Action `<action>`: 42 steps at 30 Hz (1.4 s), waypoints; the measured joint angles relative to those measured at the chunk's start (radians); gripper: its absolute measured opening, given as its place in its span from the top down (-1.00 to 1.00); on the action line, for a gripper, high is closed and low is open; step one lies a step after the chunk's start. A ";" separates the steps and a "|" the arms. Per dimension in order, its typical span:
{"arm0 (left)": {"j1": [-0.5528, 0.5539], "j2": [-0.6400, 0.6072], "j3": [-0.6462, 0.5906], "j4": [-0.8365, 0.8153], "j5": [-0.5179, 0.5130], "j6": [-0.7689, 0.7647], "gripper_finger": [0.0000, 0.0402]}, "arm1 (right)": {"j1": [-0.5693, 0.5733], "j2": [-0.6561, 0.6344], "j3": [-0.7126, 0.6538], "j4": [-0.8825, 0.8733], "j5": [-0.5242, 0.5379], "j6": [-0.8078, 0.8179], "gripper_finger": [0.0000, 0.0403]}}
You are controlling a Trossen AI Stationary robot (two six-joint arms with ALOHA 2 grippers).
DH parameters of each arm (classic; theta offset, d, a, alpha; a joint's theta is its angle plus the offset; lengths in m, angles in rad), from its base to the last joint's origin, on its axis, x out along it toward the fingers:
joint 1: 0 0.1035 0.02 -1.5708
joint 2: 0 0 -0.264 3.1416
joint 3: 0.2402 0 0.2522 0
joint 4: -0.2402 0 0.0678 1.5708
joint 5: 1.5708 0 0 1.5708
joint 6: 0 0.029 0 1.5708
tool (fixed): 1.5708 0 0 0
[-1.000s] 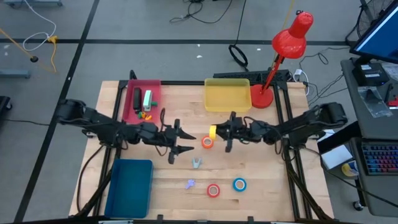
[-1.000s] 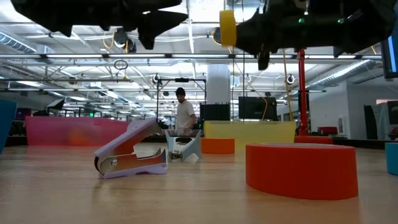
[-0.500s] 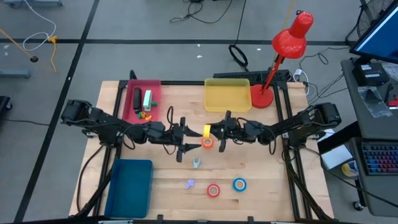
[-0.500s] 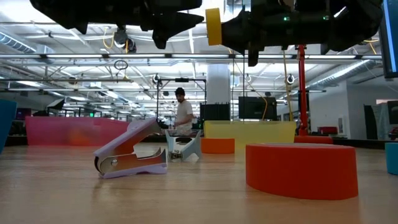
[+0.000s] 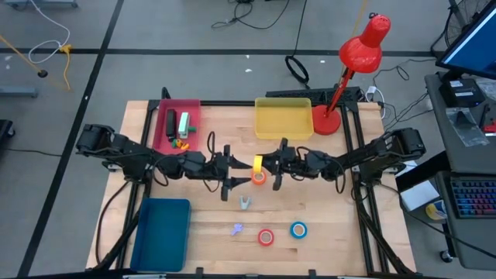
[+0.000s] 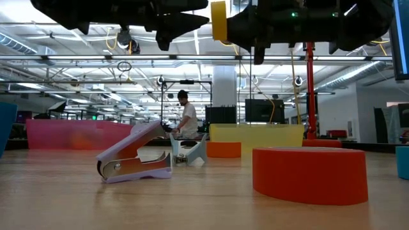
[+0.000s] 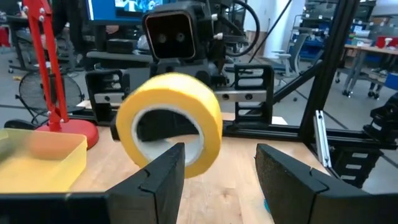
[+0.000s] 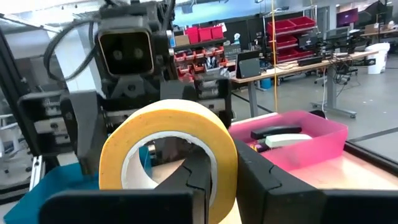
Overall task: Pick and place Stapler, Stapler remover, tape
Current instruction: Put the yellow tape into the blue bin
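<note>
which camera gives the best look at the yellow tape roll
The right wrist view: the yellow tape roll fills the picture, pinched by the right gripper. The left wrist view shows it whole, smaller; the high and low views show only its edge.

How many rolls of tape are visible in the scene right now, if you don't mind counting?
4. The yellow roll is held up in the right gripper; the orange-red roll lies just below it; the red roll and blue roll lie near the table's front edge.
</note>
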 joint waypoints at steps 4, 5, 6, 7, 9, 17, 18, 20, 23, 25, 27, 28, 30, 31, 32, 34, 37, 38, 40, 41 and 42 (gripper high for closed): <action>0.001 0.000 0.010 -0.010 0.006 -0.005 0.03 | 0.000 0.000 0.029 -0.018 0.000 -0.016 0.84; 0.001 0.000 0.014 -0.010 0.008 -0.002 0.03 | 0.000 0.000 0.038 -0.025 0.000 -0.025 0.84; 0.001 0.000 0.018 -0.010 0.009 0.000 0.03 | 0.000 0.000 0.045 -0.030 0.000 -0.030 0.84; 0.001 0.000 0.021 -0.010 0.009 0.000 0.03 | 0.000 0.000 0.053 -0.034 0.000 -0.034 0.84; 0.001 0.000 0.022 -0.010 0.009 0.004 0.03 | 0.000 0.000 0.063 -0.042 0.000 -0.042 0.84; 0.001 0.000 0.022 -0.010 0.009 0.005 0.03 | -0.002 0.000 0.065 -0.042 0.027 -0.055 0.84; 0.001 0.000 0.022 -0.009 0.009 0.005 0.03 | -0.002 0.000 0.065 -0.041 0.027 -0.055 0.84; 0.001 0.000 0.022 -0.005 0.009 0.005 0.03 | -0.002 0.000 0.065 -0.040 0.040 -0.055 0.84; 0.002 0.000 0.022 0.000 0.008 0.003 0.03 | -0.005 0.004 0.065 -0.034 0.050 -0.059 0.84; 0.002 -0.001 0.022 0.000 0.006 -0.001 0.03 | -0.009 0.024 0.071 -0.012 0.050 -0.059 0.84; 0.002 -0.002 0.021 0.001 0.005 -0.001 0.03 | -0.010 0.044 0.080 0.004 0.050 -0.058 0.84; 0.002 -0.002 0.021 0.004 0.002 -0.001 0.03 | -0.010 0.058 0.092 0.007 0.049 -0.056 0.84; 0.000 -0.004 0.019 0.007 0.005 -0.005 0.03 | -0.010 0.094 0.118 0.012 0.050 -0.057 0.84; 0.000 -0.002 0.024 0.013 0.013 -0.010 0.03 | -0.011 0.113 0.134 0.010 0.047 -0.057 0.84; 0.000 -0.002 0.022 -0.002 0.013 -0.018 0.03 | -0.011 0.131 0.146 0.006 0.045 -0.058 0.84; 0.001 0.000 0.021 -0.013 0.023 -0.028 0.03 | -0.012 0.158 0.171 0.002 0.045 -0.059 0.84; 0.000 -0.002 0.022 -0.036 0.033 -0.040 0.04 | -0.013 0.181 0.198 -0.006 0.026 -0.062 0.84; -0.001 -0.002 0.022 -0.049 0.034 -0.046 0.06 | -0.013 0.186 0.201 -0.006 0.020 -0.061 0.84; 0.000 -0.001 0.022 -0.069 0.035 -0.046 0.15 | -0.013 0.187 0.200 -0.020 0.020 -0.063 0.84; 0.000 -0.001 0.022 -0.079 0.034 -0.046 0.21 | -0.013 0.187 0.201 -0.024 0.019 -0.063 0.84; 0.000 -0.002 0.022 -0.085 0.034 -0.046 0.28 | -0.014 0.186 0.201 -0.034 0.020 -0.063 0.84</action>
